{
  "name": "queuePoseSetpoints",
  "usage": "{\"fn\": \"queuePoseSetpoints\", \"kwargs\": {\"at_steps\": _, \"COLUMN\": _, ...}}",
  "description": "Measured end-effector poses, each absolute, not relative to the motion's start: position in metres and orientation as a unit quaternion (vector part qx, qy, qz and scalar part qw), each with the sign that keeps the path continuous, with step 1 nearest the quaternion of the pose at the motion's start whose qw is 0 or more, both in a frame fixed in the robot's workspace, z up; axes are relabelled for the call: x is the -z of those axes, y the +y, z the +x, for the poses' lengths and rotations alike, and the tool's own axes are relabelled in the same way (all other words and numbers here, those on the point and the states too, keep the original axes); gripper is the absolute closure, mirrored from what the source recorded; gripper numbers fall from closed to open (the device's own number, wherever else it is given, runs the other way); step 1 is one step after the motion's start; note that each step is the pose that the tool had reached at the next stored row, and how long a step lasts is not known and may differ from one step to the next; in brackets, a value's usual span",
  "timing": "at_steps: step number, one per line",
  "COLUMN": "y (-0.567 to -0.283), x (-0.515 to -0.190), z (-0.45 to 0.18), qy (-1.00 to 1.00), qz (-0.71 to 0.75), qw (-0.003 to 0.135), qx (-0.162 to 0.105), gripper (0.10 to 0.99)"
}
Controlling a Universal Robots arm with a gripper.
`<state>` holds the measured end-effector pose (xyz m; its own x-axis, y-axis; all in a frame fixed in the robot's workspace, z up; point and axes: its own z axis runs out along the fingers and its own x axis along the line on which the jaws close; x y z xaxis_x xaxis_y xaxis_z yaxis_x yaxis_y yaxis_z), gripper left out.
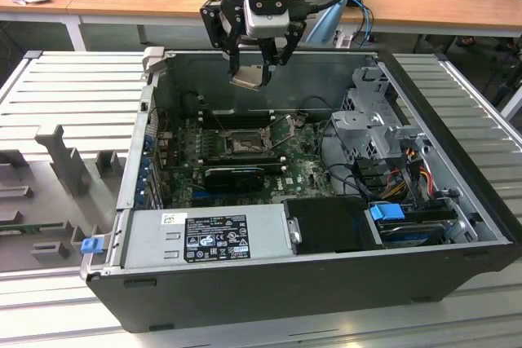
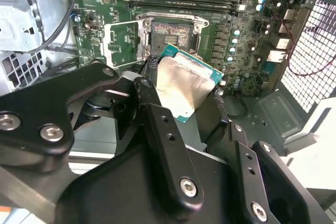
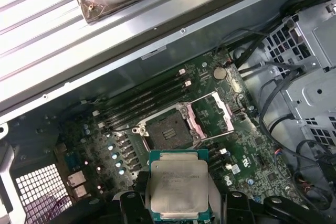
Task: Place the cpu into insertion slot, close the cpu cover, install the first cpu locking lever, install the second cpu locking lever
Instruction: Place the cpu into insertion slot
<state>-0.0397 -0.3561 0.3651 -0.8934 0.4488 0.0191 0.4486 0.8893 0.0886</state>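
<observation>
I judge step one is in hand: my gripper [image 1: 251, 69] is clamped on the cpu [image 1: 247, 80], held above the board. The slot [image 3: 164, 132] lies bare below, with the cover [image 3: 224, 110] standing open beside it. Seating the cpu calls for squared edges and a level descent.

cpu [image 3: 177, 184]: pale metal top, dull brushed sheen. gripper [image 1: 254, 71]: matt black. cpu cover [image 3: 226, 110] beside insertion slot [image 3: 165, 132]: bare silvery metal. circuit board [image 3: 247, 156] around slot: green, matt.
</observation>
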Motion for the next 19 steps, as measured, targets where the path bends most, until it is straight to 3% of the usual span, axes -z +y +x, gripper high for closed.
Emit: {"fn": "queuePoseSetpoints", "kwargs": {"at_steps": 19, "y": -0.3561, "x": -0.365, "z": -0.0397, "qy": 0.96, "qz": 0.277, "qw": 0.003, "qx": -0.045, "gripper": 0.557}}
